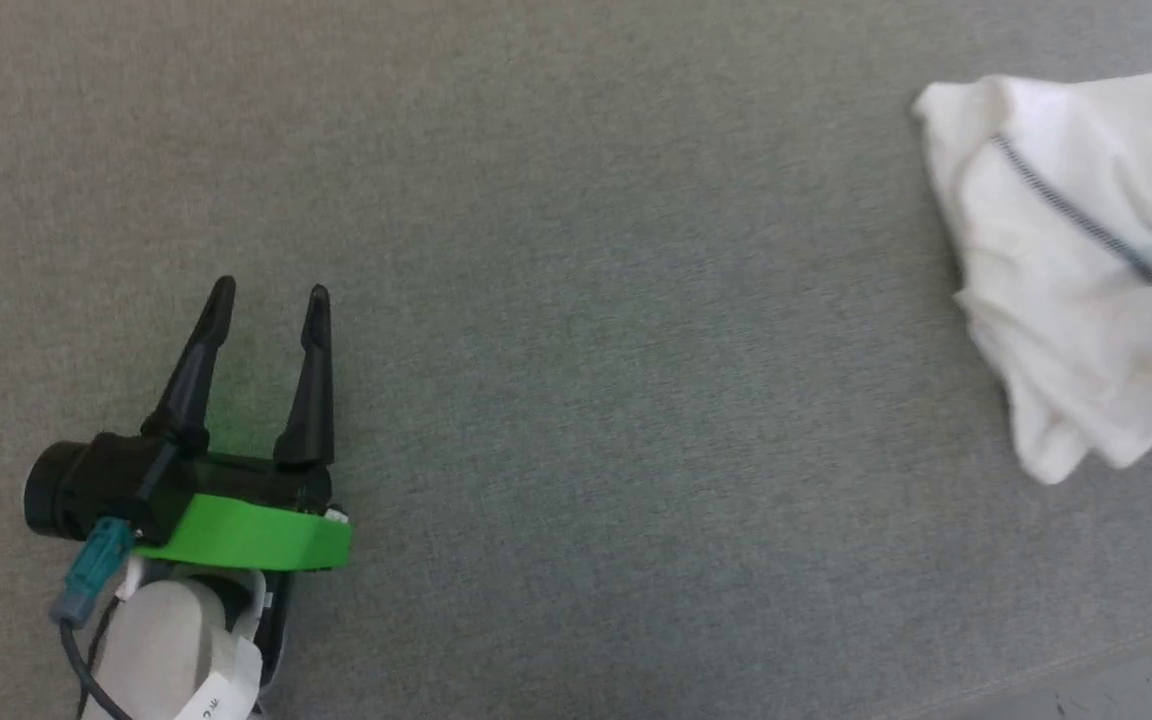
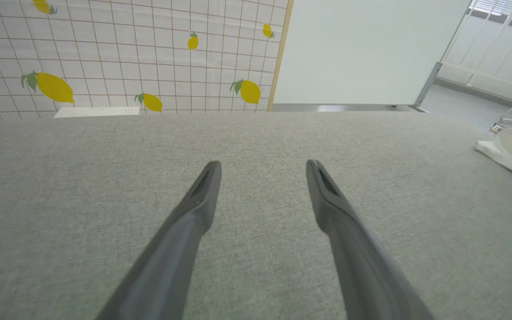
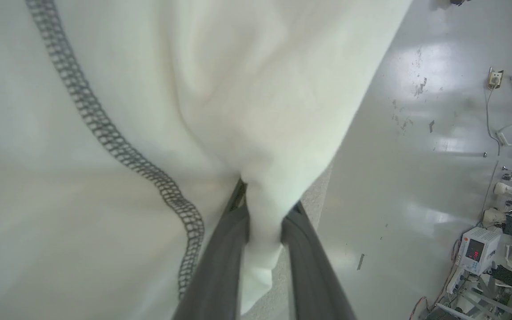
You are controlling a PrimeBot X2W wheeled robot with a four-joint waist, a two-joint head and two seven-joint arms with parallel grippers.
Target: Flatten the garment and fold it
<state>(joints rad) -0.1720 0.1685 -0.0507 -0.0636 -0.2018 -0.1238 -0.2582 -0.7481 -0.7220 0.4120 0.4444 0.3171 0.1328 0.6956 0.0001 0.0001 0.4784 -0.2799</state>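
Two grippers: left gripper point(image 1: 271, 292) level, fingers parted, empty, well apart from garment point(image 1: 1066, 300); right gripper point(image 3: 268, 198) clamped on garment fold.

You have even, soft light with barely any shadow. In your right wrist view the garment point(image 3: 282, 66) is blurred close up, and glare patches the floor point(image 3: 416, 133).
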